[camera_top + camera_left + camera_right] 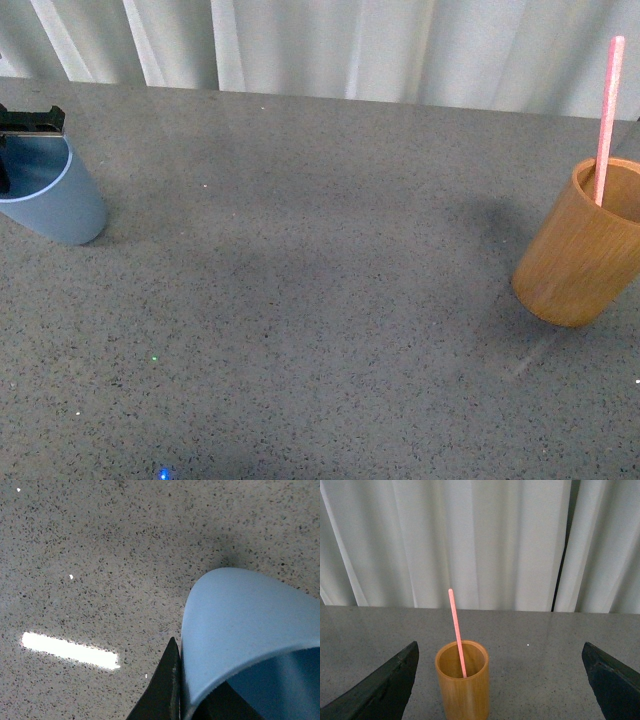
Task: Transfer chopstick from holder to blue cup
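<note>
The blue cup (50,205) is at the far left of the grey table. My left gripper (30,122) is shut on its rim. In the left wrist view one black finger (164,690) presses the outside of the cup's wall (240,625), and the other finger is inside the cup. The orange-brown holder (583,248) stands at the far right with the pink-red chopstick (606,110) upright in it. In the right wrist view my right gripper (499,645) is open and empty. The holder (462,692) and the chopstick (456,630) show ahead, between its wide-spread fingers (385,690).
The grey speckled table (320,300) stretches between the two cups. White curtains (330,45) hang behind the table's far edge. A bright reflection (70,651) of a light lies on the table beside the blue cup.
</note>
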Controlling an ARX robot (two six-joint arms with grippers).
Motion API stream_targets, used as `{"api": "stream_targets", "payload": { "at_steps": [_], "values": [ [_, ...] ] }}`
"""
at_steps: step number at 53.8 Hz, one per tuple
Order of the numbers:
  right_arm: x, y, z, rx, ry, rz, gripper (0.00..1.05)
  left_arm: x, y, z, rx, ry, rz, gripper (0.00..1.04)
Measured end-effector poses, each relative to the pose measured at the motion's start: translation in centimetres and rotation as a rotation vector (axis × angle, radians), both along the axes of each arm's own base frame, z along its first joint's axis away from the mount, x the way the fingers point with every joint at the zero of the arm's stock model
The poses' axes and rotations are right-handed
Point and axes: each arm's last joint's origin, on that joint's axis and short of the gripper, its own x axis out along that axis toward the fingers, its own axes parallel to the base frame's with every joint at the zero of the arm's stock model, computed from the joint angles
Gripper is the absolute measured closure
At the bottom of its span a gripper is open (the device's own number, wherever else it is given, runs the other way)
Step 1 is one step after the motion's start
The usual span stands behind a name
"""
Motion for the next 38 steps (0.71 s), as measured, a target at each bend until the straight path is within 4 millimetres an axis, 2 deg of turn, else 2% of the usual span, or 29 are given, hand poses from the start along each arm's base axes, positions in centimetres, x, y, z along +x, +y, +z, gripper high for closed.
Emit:
{"api": "stream_targets", "payload": {
  "at_steps": [9,14,21,28,38],
  "values": [
    [0.0,0.0,0.0,0.000,0.000,0.000,0.10,-1.3,-2.6,1.5,-0.018,-0.015,-0.088,1.01],
    [0.0,0.0,0.0,0.000,0.000,0.000,0.10,-2.4,-6.2,2.8,-0.076,-0.029,-0.194,1.01],
    [0.0,0.0,0.0,0.000,0.000,0.000,0.10,-3.4,-10.6,3.5,-0.120,-0.039,-0.297,1.01],
    [0.0,0.0,0.0,0.000,0.000,0.000,0.10,-4.1,-14.6,3.1,-0.122,-0.025,-0.374,1.01],
    [0.0,0.0,0.0,0.000,0.000,0.000,0.10,-4.1,-17.7,1.2,-0.124,0.011,-0.403,1.01]
  ]
}}
